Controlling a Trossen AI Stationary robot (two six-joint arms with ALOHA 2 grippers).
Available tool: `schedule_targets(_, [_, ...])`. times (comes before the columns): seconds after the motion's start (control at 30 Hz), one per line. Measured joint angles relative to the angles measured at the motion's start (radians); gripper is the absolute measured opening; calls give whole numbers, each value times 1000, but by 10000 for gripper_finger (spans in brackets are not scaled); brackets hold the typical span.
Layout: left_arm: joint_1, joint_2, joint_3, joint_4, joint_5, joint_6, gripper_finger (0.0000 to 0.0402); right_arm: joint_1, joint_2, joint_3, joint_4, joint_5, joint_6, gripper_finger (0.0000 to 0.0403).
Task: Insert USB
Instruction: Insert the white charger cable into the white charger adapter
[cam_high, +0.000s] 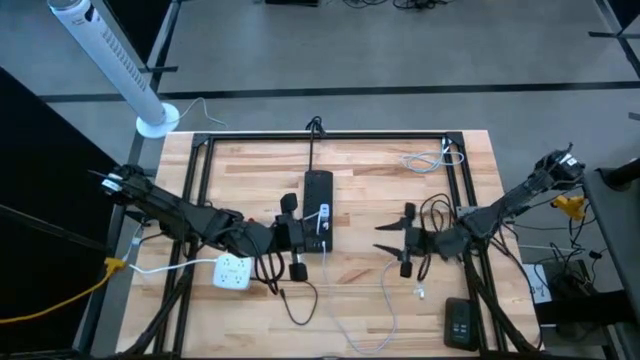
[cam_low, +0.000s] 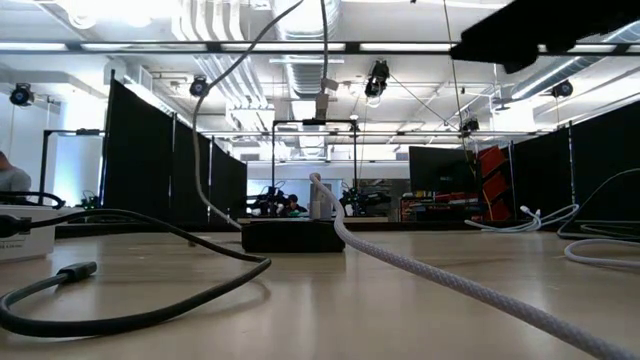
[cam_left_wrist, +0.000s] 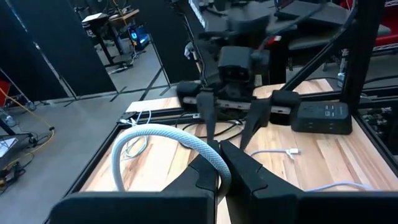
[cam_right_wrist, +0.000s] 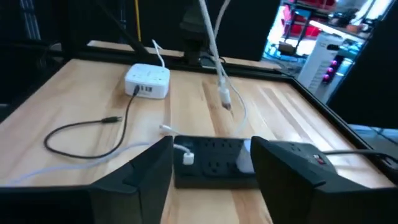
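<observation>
left gripper (cam_high: 322, 226): closed on white cable (cam_left_wrist: 163, 138), beside black power strip (cam_high: 318, 193) | right gripper (cam_high: 388, 238): fingers apart, holding nothing, right of strip

Level across a pale wooden counter (cam_low: 330, 300). At centre, farther back, a low black power strip (cam_low: 292, 236) with a white plug (cam_low: 318, 200) standing upright in its top. From that plug, a white braided cable (cam_low: 450, 285) sweeping down and forward to the near right edge. On the near left, a thick dark cable (cam_low: 150, 300) looping across the surface, ending in a small connector (cam_low: 70, 271). At the far left edge, part of a white box (cam_low: 25, 232). On the right, loose white cables (cam_low: 530, 220) lying farther back. Beyond, black partition panels (cam_low: 150, 165), ceiling lights and ducts. At the left border, part of a person (cam_low: 10, 178).
</observation>
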Motion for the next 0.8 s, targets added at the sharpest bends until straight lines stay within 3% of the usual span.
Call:
schedule_targets(0.27, [0,0,-8,-4,24,-22,0,-206,220,23,214,-309,-119,224])
schedule_targets(0.63, [0,0,-11,-25,27,-70,0,-297,555,258,283,-408,-260,247])
schedule_targets(0.8, [0,0,-11,-42,34,-85,0,-300,614,311,283,-409,-298,225])
